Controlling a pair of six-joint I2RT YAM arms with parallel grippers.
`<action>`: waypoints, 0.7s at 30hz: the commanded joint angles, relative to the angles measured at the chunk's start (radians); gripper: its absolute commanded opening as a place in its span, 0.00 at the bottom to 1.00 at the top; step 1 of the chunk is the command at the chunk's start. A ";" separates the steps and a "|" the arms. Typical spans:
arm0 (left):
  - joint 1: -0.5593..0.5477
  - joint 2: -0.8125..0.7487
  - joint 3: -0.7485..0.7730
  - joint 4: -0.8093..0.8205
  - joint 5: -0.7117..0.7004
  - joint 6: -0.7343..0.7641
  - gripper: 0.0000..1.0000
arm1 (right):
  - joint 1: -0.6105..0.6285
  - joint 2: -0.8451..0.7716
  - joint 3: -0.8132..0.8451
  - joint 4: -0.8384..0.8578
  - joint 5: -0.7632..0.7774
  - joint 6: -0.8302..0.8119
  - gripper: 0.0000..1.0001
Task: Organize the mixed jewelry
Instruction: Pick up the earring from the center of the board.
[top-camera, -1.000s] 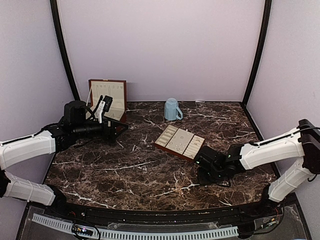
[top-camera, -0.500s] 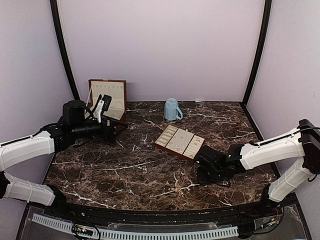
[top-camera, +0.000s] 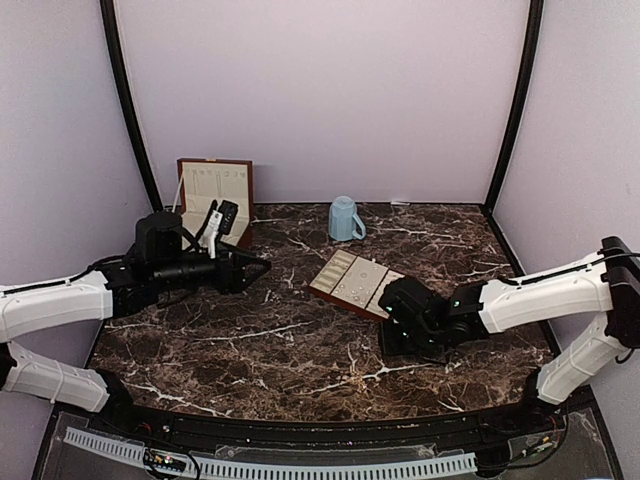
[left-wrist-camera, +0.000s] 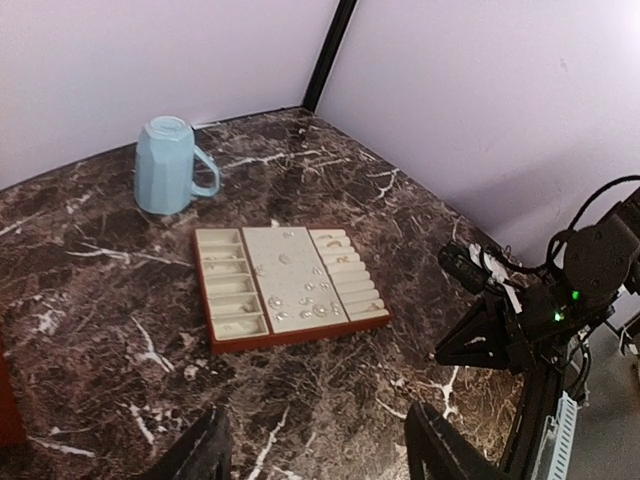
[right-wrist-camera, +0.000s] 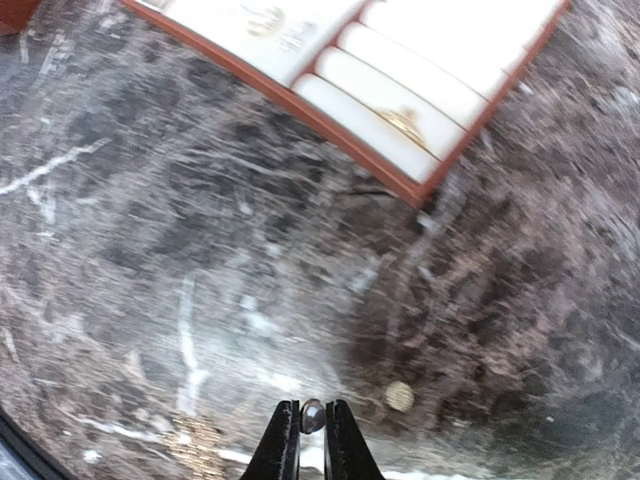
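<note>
The mixed jewelry (left-wrist-camera: 300, 292) is several tiny silvery specks on the middle panel of the cream-lined, brown-edged tray (left-wrist-camera: 290, 335). The tray lies mid-table (top-camera: 345, 303), and its near corner shows in the right wrist view (right-wrist-camera: 352, 150). My right gripper (right-wrist-camera: 312, 420) is shut on one small round silvery piece (right-wrist-camera: 312, 413), held just above the marble. It sits near the tray's front right corner (top-camera: 392, 335). A small pale round piece (right-wrist-camera: 400, 396) lies on the marble beside it. My left gripper (left-wrist-camera: 320, 462) is open and empty, left of the tray (top-camera: 262, 266).
A light-blue mug (top-camera: 344, 218) stands upside down behind the tray, also in the left wrist view (left-wrist-camera: 165, 165). A reddish-brown wooden box (top-camera: 215, 188) stands open at the back left. A gold ring (right-wrist-camera: 405, 122) sits in the tray's ring rolls.
My left arm has swung right, away from the wooden box and toward the tray. My right gripper has moved left, closer to the tray's front corner.
</note>
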 joint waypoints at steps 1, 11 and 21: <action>-0.057 0.076 -0.073 0.105 -0.015 -0.069 0.62 | 0.013 0.040 0.054 0.088 -0.032 -0.036 0.09; -0.188 0.316 -0.087 0.288 -0.008 -0.107 0.60 | 0.019 0.112 0.131 0.185 -0.080 -0.061 0.09; -0.282 0.542 0.029 0.354 0.051 -0.082 0.59 | 0.034 0.084 0.128 0.208 -0.103 -0.098 0.09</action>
